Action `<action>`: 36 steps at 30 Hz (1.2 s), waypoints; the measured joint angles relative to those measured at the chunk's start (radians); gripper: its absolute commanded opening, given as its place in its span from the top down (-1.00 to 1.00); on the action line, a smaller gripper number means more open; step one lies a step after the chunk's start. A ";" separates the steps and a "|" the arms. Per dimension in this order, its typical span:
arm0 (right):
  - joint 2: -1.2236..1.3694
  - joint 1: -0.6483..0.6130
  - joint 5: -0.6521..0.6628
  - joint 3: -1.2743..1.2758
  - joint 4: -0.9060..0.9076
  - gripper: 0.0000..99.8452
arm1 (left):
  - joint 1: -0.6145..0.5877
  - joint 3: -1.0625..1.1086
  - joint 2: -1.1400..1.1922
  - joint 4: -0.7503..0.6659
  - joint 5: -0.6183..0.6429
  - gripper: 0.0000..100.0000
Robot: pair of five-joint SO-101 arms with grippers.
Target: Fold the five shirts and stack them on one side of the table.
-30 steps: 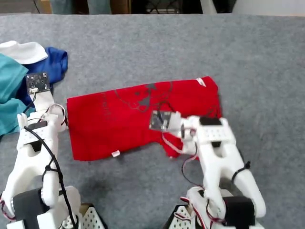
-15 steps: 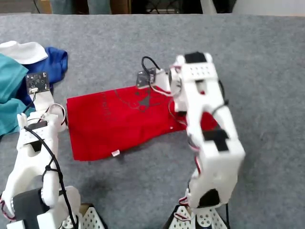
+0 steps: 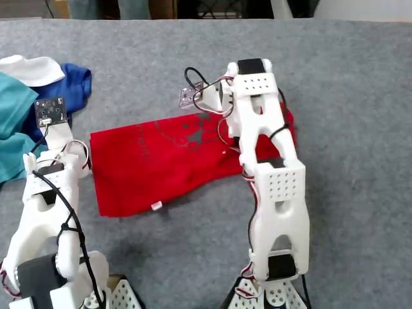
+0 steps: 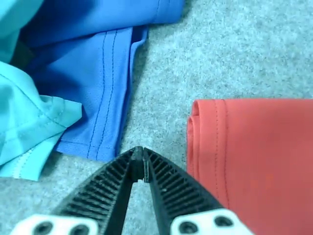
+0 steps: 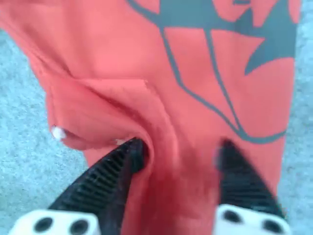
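1. Table point(image 3: 360, 96): grey felt surface on which every item below is carried.

2. Red shirt point(image 3: 141, 167): laid near the table's centre with its long axis from 9 to 3 o'clock. It is partly folded, and a doubled hem is seen at the 9 o'clock end. The printed panel lies toward 1 o'clock, under the right arm.

3. Right arm point(image 3: 277, 193): extended from 6 o'clock toward 12 o'clock, over the shirt's 3 o'clock half.

4. Left arm point(image 3: 48, 193): stationed at 8 o'clock, pointed toward 11 o'clock.

5. Unfolded heap at 10 o'clock: a teal shirt point(image 3: 13, 116), a blue shirt point(image 3: 76, 87) and a white shirt point(image 3: 32, 67), overlapping one another.

6. Right gripper point(image 5: 178, 149): the jaws are spread wide and set down on the red cloth, with a raised ridge of fabric between them. Nothing is clamped.

7. Left gripper point(image 4: 140, 164): the jaws are closed tip to tip on nothing. It is held over bare felt, between the blue shirt's hem and the red shirt's 9 o'clock edge.

Step in hand, as judged: the red shirt is being folded, and the stacking is not begun.

Next move, as judged: the ridge would need to be pinched firmly through both layers and carried across toward 9 o'clock, so that the fold lands square. The far end may have to be pinned by the left gripper against dragging.
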 measured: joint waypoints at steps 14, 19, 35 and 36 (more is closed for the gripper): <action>-0.562 0.000 -0.117 0.454 -0.023 0.88 | 0.000 0.000 0.000 0.000 0.000 0.94; -0.643 -0.031 -0.230 0.703 -0.215 0.97 | 0.000 0.000 0.000 0.000 0.000 0.94; -0.460 -0.221 -0.644 0.954 -0.715 0.97 | 0.000 0.000 0.000 0.000 0.000 0.94; -0.473 -0.221 -0.644 0.945 -0.687 0.97 | 0.000 0.000 0.000 0.000 0.000 0.94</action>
